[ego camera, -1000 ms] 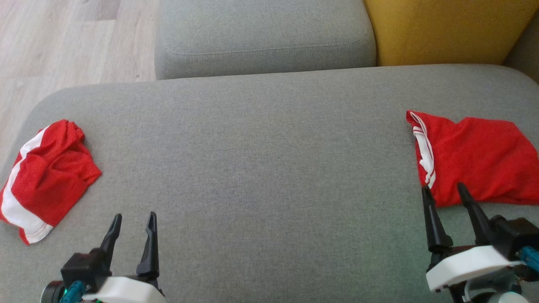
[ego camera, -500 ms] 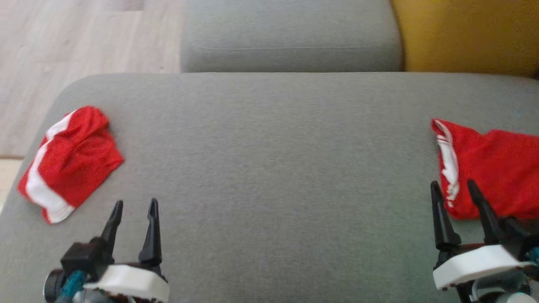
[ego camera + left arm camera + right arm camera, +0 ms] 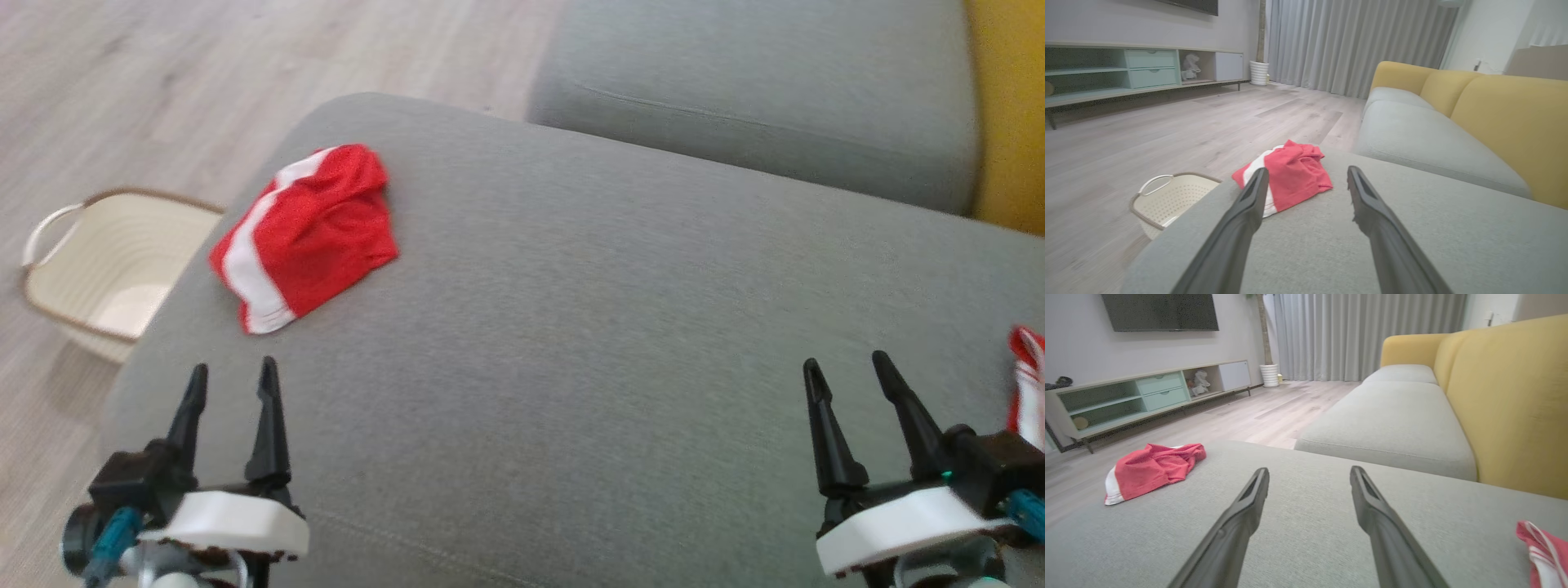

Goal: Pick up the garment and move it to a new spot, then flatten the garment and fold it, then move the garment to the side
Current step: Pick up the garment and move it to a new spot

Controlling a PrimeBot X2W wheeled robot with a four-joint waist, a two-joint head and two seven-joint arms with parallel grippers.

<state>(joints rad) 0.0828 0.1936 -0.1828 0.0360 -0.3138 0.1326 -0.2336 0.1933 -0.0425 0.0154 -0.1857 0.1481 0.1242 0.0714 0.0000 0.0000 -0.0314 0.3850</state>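
Both arms low at near edge of grey sofa seat (image 3: 571, 343), pointing far. Left jaws open, empty; right jaws open, empty. Counted: two red-and-white garments on seat, left garment (image 3: 306, 233) far left, right garment (image 3: 1027, 392) at right edge. One basket (image 3: 106, 261) on floor, left.

No legible text, labels, brand marks, numbers or signs in any view. The red garment (image 3: 306, 237) carries plain white stripes only, no lettering.
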